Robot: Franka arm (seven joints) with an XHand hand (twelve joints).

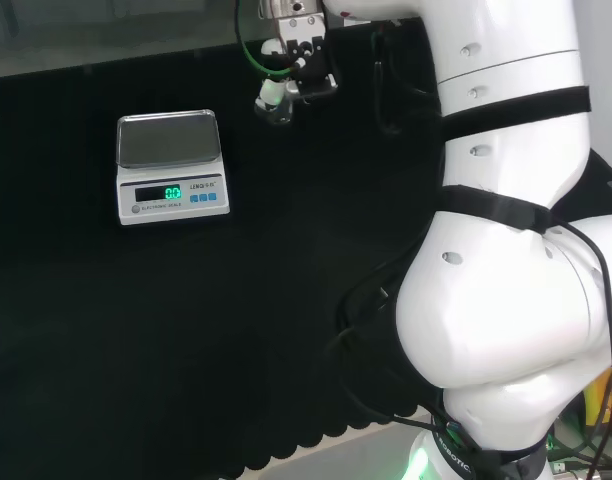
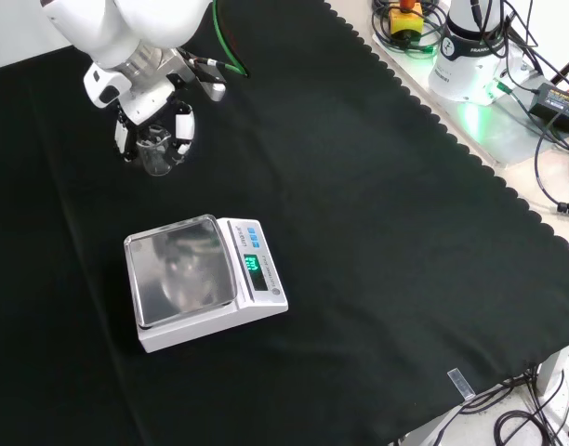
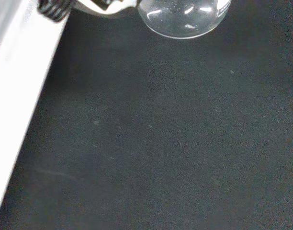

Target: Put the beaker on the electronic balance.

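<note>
- Arm (image 1: 506, 300): big white links w/ black bands at 3 o'clock of head view, reaching to 12 o'clock where the hand works.
- Black cloth (image 2: 377, 242): covers bench; bare apart from the balance.
- Electronic balance (image 2: 203, 282): at 7 o'clock of front view centre, steel pan (image 2: 180, 271) empty, display lit green.
- Hand (image 2: 152, 119): at 11 o'clock in front view, fingers curled round the beaker, carrying it above the cloth.
- Beaker (image 2: 157, 151): clear, upright as far as seen, contents can't be told; near the balance, not over the pan yet.
- Step, as judged: carry phase. To do well: keep beaker level, bring it over pan centre, lower straight, release only once the base sits flat; avoid bumping pan rim or display side.
</note>
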